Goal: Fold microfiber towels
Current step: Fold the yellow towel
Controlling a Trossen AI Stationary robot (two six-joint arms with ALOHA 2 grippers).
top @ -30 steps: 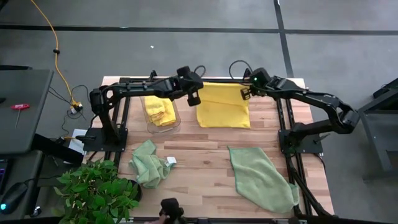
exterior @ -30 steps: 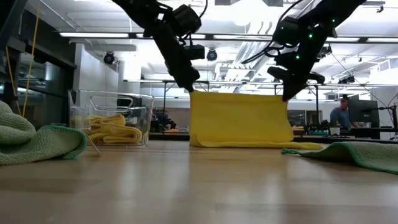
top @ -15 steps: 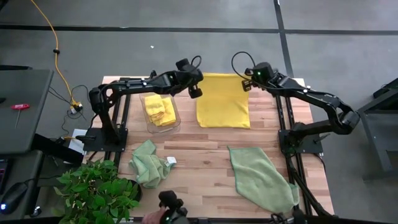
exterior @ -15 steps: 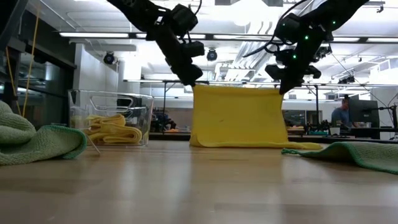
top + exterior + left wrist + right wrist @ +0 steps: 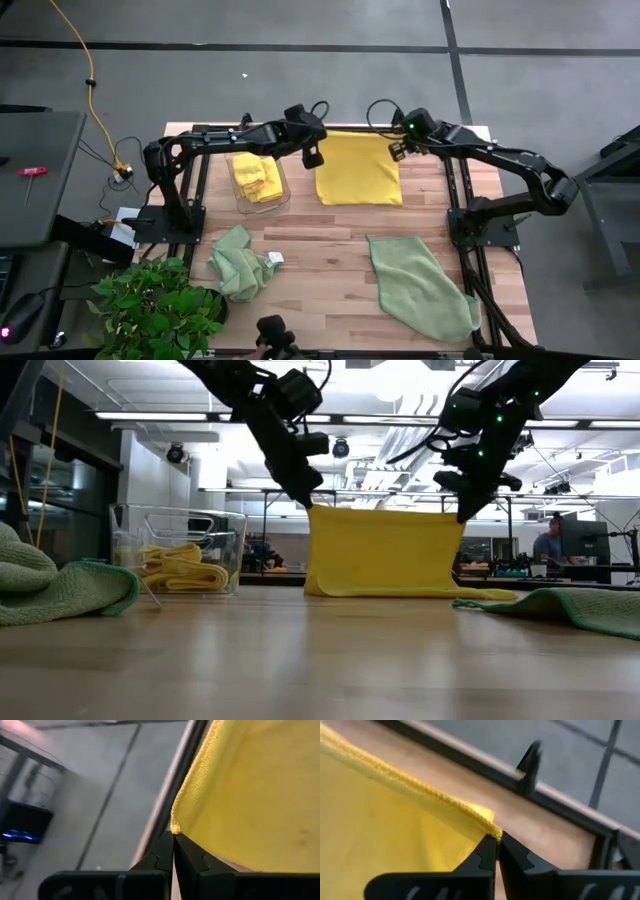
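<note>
On the near half of the table point(image 5: 320, 250) a crumpled green towel point(image 5: 238, 262) lies to the left by the plant point(image 5: 155, 305), and a spread green towel point(image 5: 425, 285) reaches the near right corner, where a careless sweep could drag it off the edge. Between them bare wood leaves open room for laying a fold. Farther back, left of centre, a clear bin point(image 5: 262, 182) holds folded yellow towels point(image 5: 180, 568). Just beside it the yellow towel point(image 5: 358, 170) hangs like a curtain, its lower edge resting on the table. The left end effector point(image 5: 303, 502) is clamped on one top corner and the right end effector point(image 5: 464, 513) on the other, each pinching only the very tip of the hem. With so little cloth held, either corner may slip if the arms pull apart, and uneven travel would skew the fold. The towel hangs close to the far edge and its frame rail, so the room to move seems to lie nearer.
</note>
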